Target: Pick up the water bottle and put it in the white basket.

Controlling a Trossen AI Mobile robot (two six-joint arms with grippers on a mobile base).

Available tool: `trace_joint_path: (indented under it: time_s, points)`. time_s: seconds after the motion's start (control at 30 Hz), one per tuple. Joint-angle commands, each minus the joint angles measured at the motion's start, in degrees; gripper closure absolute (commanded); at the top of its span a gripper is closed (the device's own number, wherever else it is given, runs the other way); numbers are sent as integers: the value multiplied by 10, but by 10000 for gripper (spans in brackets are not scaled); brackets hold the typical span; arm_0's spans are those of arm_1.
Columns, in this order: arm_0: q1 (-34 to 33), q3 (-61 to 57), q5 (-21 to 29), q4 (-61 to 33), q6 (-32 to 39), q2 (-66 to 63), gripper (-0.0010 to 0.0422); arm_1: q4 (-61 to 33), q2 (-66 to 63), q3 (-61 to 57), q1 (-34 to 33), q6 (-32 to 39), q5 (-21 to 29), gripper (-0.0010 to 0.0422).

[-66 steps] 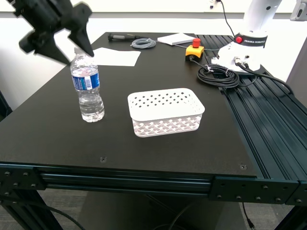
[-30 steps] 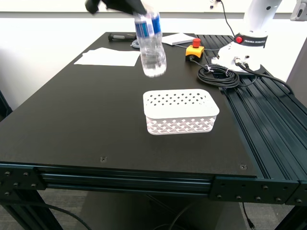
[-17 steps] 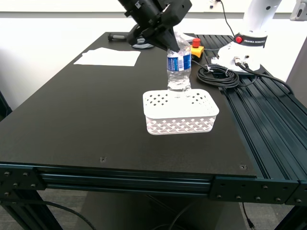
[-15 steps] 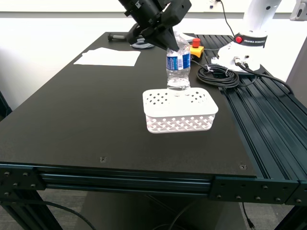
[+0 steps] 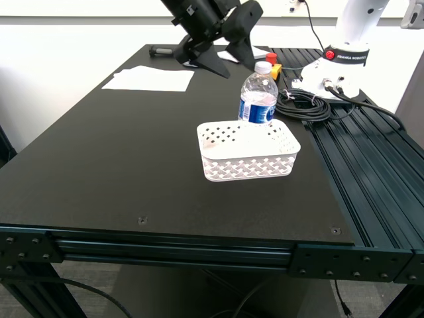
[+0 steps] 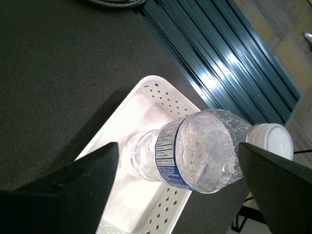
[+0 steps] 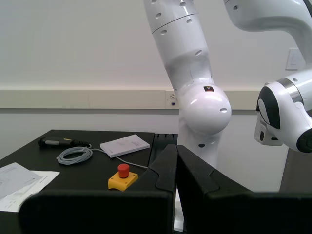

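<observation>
Our first gripper [image 6: 175,195] is spread wide and holds nothing: in the first wrist view its two dark fingers [image 6: 73,187] stand on either side of the water bottle [image 6: 195,156] with clear gaps between them and the plastic. In the exterior view the same gripper [image 5: 222,56] hangs above and behind the bottle, toward the far edge of the black table [image 5: 99,172], with one fingertip right beside the cap. The water bottle [image 5: 258,99] stands inside the white basket [image 5: 248,159], its base down in the tray toward the back wall, and its capped neck and blue-and-white label rise above the rolled rim. It leans a little toward the exterior view's right; we judge that it rests against the basket's wall, though the contact is hidden. The wide opening reads to us as a release, so the task looks essentially complete, with only a clean withdrawal left; a finger brushing the tall, light bottle could tip it out. Our second gripper [image 7: 176,170] is closed with nothing between its tips, and looks toward a white robot arm [image 7: 195,87], a yellow box with a red button [image 7: 122,178] and a coiled grey cable [image 7: 74,155], away from the work.
</observation>
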Motion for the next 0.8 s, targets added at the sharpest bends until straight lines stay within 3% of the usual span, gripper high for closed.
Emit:
trace_joint_path:
  time_s: [0.03,0.13,0.27,0.37,0.73,0.8]
  points:
    - [1,0,0,2,0,0,412,-19,-2,21,3,-12,3,49]
    - [1,0,0,2,0,0,412,-56,-2,105,8,-18,-3,45]
    - [0,0,0,1,0,0,412,-61,-2,194,10,-17,-48,83]
    - [1,0,0,0,0,0,412,-58,-2,257,11,-12,-87,138]
    - [1,0,0,0,0,0,412,-96,-1,295,10,-10,-78,418]
    - [0,0,0,0,0,0,412,-96,-1,295,10,-10,-78,406]
